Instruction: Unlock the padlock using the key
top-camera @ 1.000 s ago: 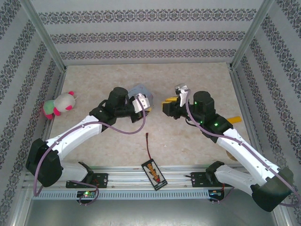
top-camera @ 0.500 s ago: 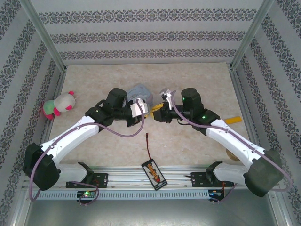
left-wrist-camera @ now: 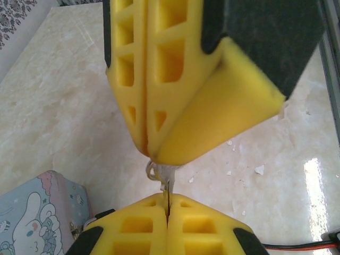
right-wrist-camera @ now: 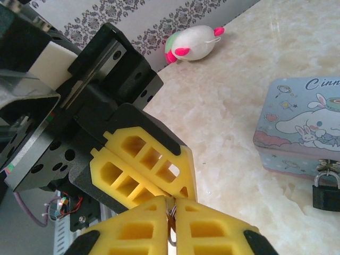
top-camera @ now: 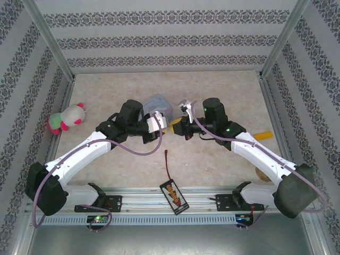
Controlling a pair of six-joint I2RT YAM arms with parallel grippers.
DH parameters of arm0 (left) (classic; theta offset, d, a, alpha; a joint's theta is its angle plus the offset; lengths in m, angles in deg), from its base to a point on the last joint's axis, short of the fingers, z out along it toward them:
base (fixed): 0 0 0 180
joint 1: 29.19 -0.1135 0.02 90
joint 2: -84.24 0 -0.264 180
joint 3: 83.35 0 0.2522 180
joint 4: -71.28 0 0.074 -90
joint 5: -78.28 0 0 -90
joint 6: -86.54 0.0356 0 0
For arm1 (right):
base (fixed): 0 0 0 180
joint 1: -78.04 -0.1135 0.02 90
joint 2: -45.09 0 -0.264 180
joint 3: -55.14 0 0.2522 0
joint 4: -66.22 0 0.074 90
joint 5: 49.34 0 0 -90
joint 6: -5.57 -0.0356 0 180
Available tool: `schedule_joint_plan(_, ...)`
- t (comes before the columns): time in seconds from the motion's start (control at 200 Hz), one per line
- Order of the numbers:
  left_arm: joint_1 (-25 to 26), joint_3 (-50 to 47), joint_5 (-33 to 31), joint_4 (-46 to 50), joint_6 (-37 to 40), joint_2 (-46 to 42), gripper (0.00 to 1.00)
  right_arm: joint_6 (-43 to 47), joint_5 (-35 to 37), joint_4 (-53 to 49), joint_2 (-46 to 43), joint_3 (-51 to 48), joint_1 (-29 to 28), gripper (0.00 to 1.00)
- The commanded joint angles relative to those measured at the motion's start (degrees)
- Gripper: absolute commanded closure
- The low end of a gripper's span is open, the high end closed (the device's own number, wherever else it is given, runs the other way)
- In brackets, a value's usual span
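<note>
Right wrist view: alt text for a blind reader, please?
Two yellow-fingered grippers meet tip to tip, the right gripper from below and the left gripper from above it, both shut on a small key. At the picture's right edge a padlock hangs on a blue tin; a plush toy lies farther back.

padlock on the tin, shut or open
Shut: the padlock hangs on the tin's hasp, shackle ends both down in the dark body.

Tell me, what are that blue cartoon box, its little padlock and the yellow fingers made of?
The box looks like thin painted metal: glossy printed surface, rounded edges. The padlock seems metal, a dull dark body under a shiny silvery shackle. The yellow fingers look like matte moulded plastic or rubber with open ribs; which one I cannot tell.
</note>
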Motion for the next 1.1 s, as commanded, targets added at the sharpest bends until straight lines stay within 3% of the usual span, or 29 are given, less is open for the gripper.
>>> schedule_joint_plan(0.0,0.3,-0.9,0.1,-0.5,1.0,-1.3,1.0,0.6,-1.8,1.2,-0.8,0.4,0.1,0.96)
schedule_joint_plan(0.215,0.3,-1.6,-0.2,-2.0,0.2,-2.1,1.0,-0.4,-0.4,1.6,-1.2,-0.3,0.6,1.0)
schedule_joint_plan(0.255,0.3,-2.0,-0.4,-2.9,-0.1,-2.5,0.96,-0.9,0.3,2.1,-1.4,-0.6,0.7,1.0)
schedule_joint_plan(0.305,0.3,-2.6,-0.5,-3.9,-0.7,-3.1,0.86,-2.0,1.2,2.9,-1.7,-1.2,1.1,1.0)
schedule_joint_plan(0.43,0.2,-4.5,-1.3,-7.3,-3.6,-5.1,0.39,-5.9,2.2,7.7,-2.8,-3.8,2.6,1.0)
schedule_joint_plan(0.645,-2.3,-7.6,-1.7,-16.1,-14.9,-8.6,0.01,-16.3,2.7,19.7,-3.5,-8.2,6.5,1.0)
schedule_joint_plan(0.884,-4.9,-7.4,1.8,-20.0,-25.5,-7.6,0.01,-28.8,0.1,32.6,0.4,-9.6,9.5,1.0)
schedule_joint_plan(1.094,-6.8,-5.0,2.9,-25.7,-36.2,-4.4,0.01,-34.3,-0.8,39.3,4.0,-9.4,9.9,1.0)
